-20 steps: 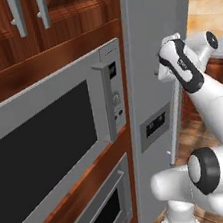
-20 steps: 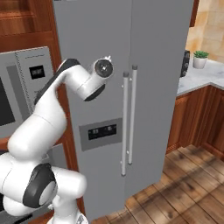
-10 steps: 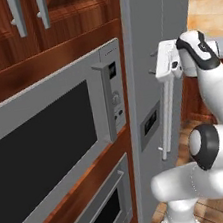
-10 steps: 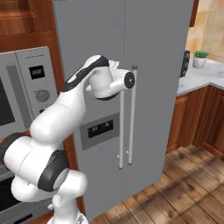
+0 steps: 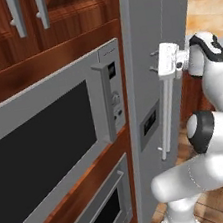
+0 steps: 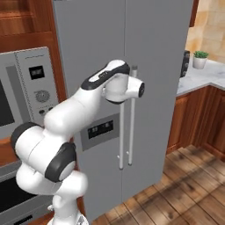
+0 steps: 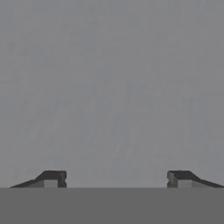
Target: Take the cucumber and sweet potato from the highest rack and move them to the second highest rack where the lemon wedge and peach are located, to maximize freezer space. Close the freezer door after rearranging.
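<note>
- The white robot arm with dark joints [image 6: 66,114] rises from its base in the foreground and reaches forward to the tall grey double-door refrigerator [image 6: 154,66].
- The two-finger gripper [image 5: 162,61] sits at the upper end of the left door's long grey vertical handle [image 5: 164,120], at the seam between the two doors.
- In the hand view the two small dark fingertips [image 7: 51,178] stand far apart, with nothing between them but the flat grey door surface [image 7: 112,87] close in front; the pincer is wide, and I cannot tell from the base views whether the fingers straddle the handle bar.
- Both refrigerator doors look shut, so the racks inside are hidden; the cucumber, sweet potato, lemon wedge and peach are behind the closed door and cannot be placed.
- A second grey vertical handle [image 6: 130,118] runs just beside the first, on the right door.
- A dark rectangular dispenser panel [image 6: 100,129] is set in the left door below the gripper.
- Left of the refrigerator, a grey built-in microwave with a dark window [image 5: 47,143] is set in reddish-brown wooden cabinetry [image 5: 69,18]; a grey oven front [image 5: 102,206] lies below it.
- Wooden upper cabinets with grey bar handles [image 5: 17,16] hang above the microwave.
- Farther right, a pale counter [image 6: 202,74] carries a small green potted plant [image 6: 200,59] and a dark appliance [image 6: 185,63], above brown wooden base cabinets [image 6: 197,118].
- A wooden plank floor [image 6: 184,189] spreads before the refrigerator.
</note>
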